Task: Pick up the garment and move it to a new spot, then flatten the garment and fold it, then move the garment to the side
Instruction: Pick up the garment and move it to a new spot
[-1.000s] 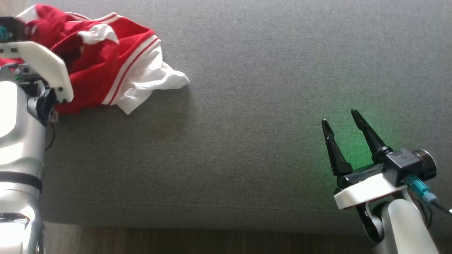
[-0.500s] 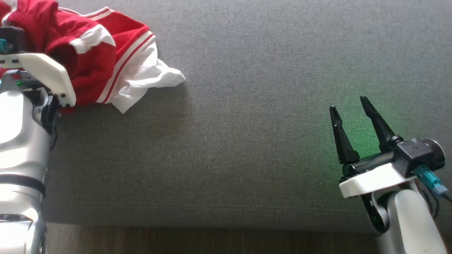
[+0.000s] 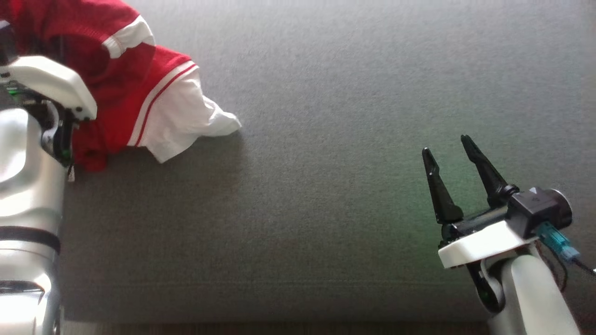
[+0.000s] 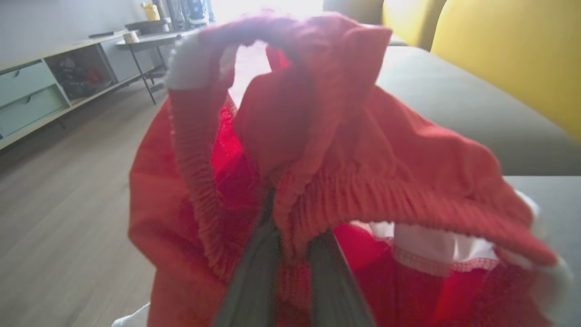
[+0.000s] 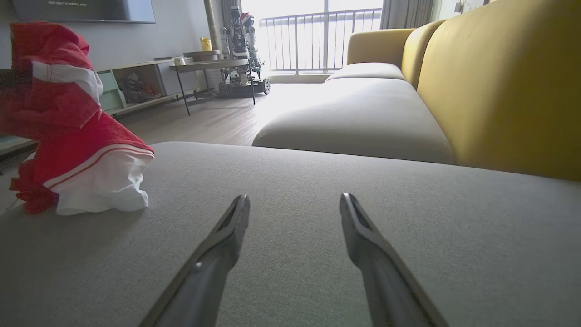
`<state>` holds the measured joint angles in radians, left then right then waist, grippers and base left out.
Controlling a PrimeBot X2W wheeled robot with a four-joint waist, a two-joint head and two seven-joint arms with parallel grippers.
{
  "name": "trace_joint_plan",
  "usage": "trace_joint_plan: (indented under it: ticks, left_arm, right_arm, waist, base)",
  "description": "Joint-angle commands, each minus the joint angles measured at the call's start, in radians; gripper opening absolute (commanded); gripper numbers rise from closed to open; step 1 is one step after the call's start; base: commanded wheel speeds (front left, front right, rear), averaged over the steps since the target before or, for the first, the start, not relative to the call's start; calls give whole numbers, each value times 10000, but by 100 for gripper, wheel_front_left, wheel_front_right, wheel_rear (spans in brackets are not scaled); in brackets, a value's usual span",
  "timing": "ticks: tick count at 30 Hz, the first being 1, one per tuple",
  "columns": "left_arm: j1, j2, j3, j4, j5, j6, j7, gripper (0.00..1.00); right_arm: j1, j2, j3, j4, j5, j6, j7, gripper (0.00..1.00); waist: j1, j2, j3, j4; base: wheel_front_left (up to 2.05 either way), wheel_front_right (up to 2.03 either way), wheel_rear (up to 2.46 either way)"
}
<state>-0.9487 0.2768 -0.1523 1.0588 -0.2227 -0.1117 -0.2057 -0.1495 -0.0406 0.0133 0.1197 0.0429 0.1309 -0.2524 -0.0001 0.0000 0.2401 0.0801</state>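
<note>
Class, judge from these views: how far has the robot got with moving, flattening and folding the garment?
Done: the left hand is shut on the garment. In hand: the lift; its white end rests on the grey cushion. Left: relocating, flattening, folding, setting aside; the right hand is open and empty.

A grey sofa seat (image 5: 363,218) meets a yellow backrest (image 5: 499,91); wood floor (image 5: 204,118) lies beyond. Daylight floods a railed window (image 5: 317,41); a low shelf unit (image 4: 32,91) lines the wall (image 4: 45,22).
</note>
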Motion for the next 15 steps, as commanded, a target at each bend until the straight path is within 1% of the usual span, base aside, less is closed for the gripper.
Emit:
trace_joint_plan:
  ticks: [1, 4, 8, 15]
  left_arm:
    - [-423, 514, 114, -549, -34, -46, -166, 0]
    - [-402, 413, -19, -955, -170, -108, -181, 0]
    - [-479, 259, -137, -1670, -558, -161, 59, 0]
    - [-400, -120, -442, -3321, -1263, -184, 914, 0]
  right_arm:
    - [110, -97, 326, -273, 109, -2, -93, 100]
    - [300, -97, 475, -143, 193, -2, -93, 100]
    - [380, -97, 538, -170, 281, -2, -93, 100]
    - [353, -97, 800, -209, 477, -2, -93, 100]
  waist:
    - [1, 0, -347, -277]
    - [1, 0, -796, -524]
    - [1, 0, -1110, -994]
    - [1, 0, -1366, -2230]
  base:
    - [0, 0, 0]
    - [0, 0, 0]
    - [0, 0, 0]
    - [0, 0, 0]
